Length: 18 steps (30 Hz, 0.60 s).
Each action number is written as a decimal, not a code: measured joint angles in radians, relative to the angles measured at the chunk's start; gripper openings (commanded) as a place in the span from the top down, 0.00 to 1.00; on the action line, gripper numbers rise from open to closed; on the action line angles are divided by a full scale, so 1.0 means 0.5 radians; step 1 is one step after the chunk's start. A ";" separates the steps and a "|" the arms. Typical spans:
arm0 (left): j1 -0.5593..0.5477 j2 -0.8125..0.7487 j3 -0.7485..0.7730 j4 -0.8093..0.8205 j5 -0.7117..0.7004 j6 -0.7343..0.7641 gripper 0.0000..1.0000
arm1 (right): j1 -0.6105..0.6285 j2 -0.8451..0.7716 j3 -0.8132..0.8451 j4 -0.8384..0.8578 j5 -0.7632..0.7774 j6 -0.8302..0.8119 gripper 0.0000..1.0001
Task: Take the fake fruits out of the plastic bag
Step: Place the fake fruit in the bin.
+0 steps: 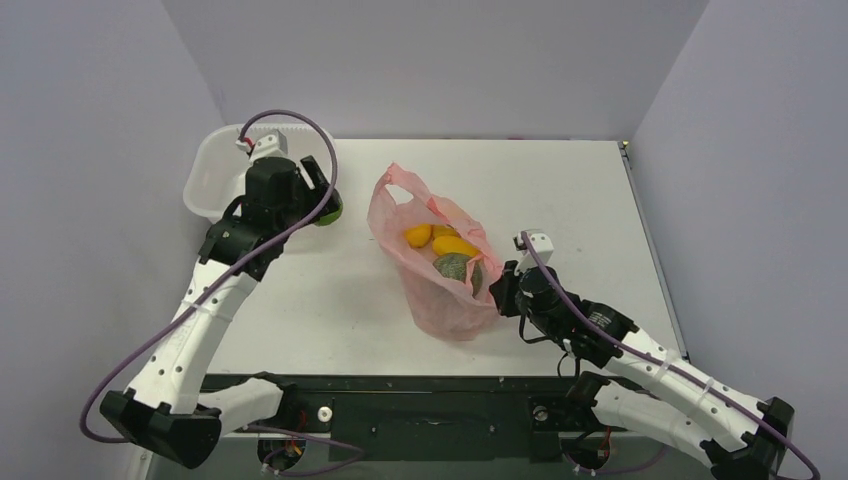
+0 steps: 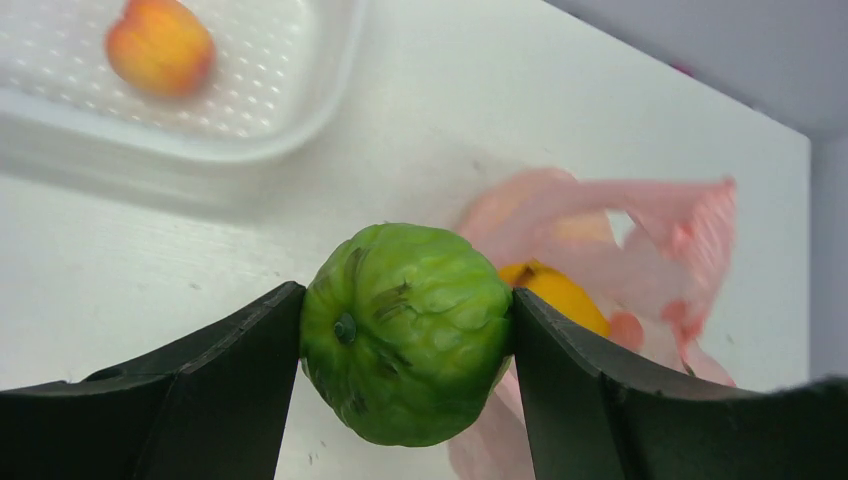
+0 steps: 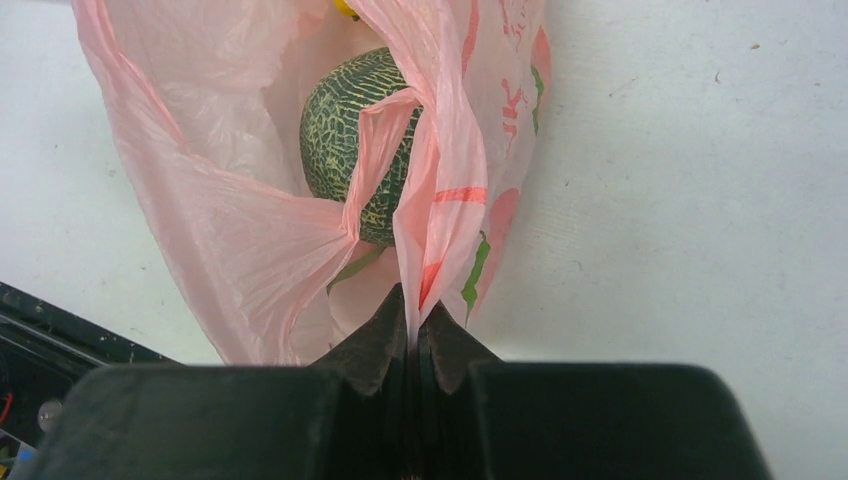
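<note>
The pink plastic bag lies at the table's middle with its mouth open. Inside it are three yellow-orange fruits and a dark green netted round fruit, which also shows in the right wrist view. My left gripper is shut on a lime-green ribbed fruit and holds it above the table, left of the bag and near the basin. My right gripper is shut on a fold of the bag at its near right edge.
A white plastic basin stands at the back left. The left wrist view shows its rim and an orange-red fruit lying in it. Grey walls close in the table on three sides.
</note>
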 measured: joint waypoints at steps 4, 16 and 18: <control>0.206 0.194 -0.027 0.240 -0.101 0.149 0.89 | 0.000 0.002 0.052 -0.066 0.004 -0.024 1.00; 0.858 1.098 0.229 0.776 -0.088 0.323 0.86 | -0.012 0.196 0.230 -0.135 0.023 -0.113 1.00; 0.906 1.224 0.311 0.827 -0.065 0.330 0.86 | -0.018 0.254 0.243 -0.143 0.024 -0.123 1.00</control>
